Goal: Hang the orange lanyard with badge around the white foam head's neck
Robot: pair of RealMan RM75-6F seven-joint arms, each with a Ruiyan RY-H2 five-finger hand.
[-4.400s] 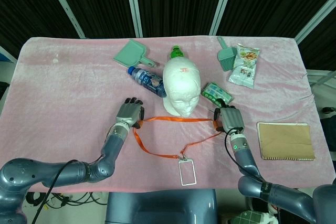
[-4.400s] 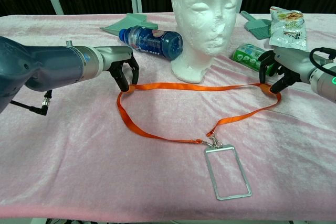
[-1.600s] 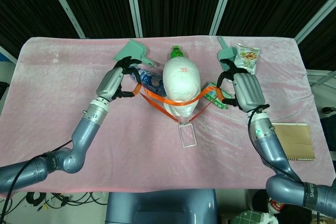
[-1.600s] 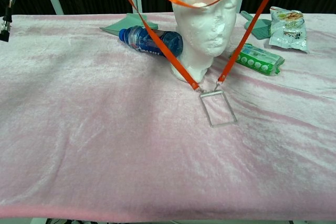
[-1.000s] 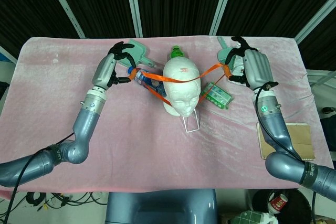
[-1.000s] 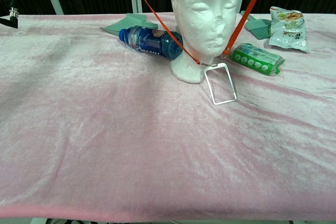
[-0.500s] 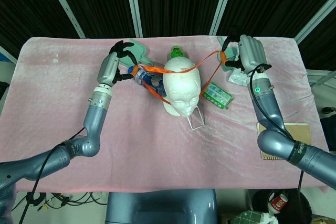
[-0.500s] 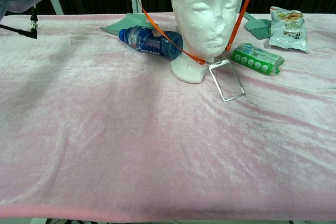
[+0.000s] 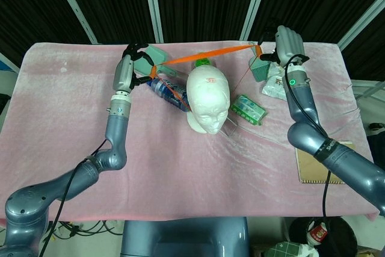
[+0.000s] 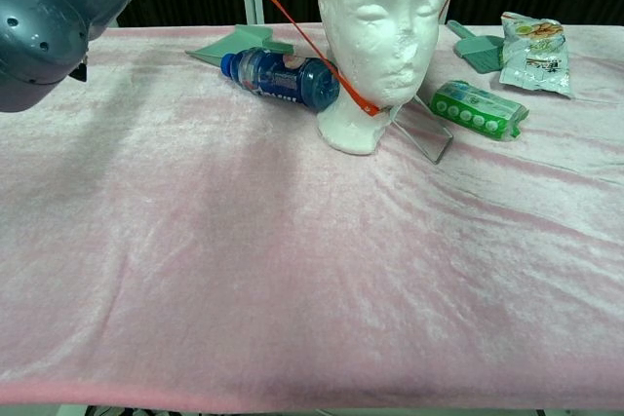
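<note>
- Orange lanyard (image 9: pixel 207 52): now stretching taut behind the white foam head (image 9: pixel 208 97), at its 12 o'clock; previously crossing the crown.
- Left hand (image 9: pixel 129 67), right hand (image 9: pixel 285 43): each pinching a strap end.
- Badge (image 10: pixel 421 129): tilting against the neck base; lowering is remaining.

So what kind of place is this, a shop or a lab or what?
Probably a robot test or data-collection setup, not a shop: a table under a pink cloth, black curtains on metal poles behind, and unrelated props scattered about, such as a foam head and a snack bag.
</note>
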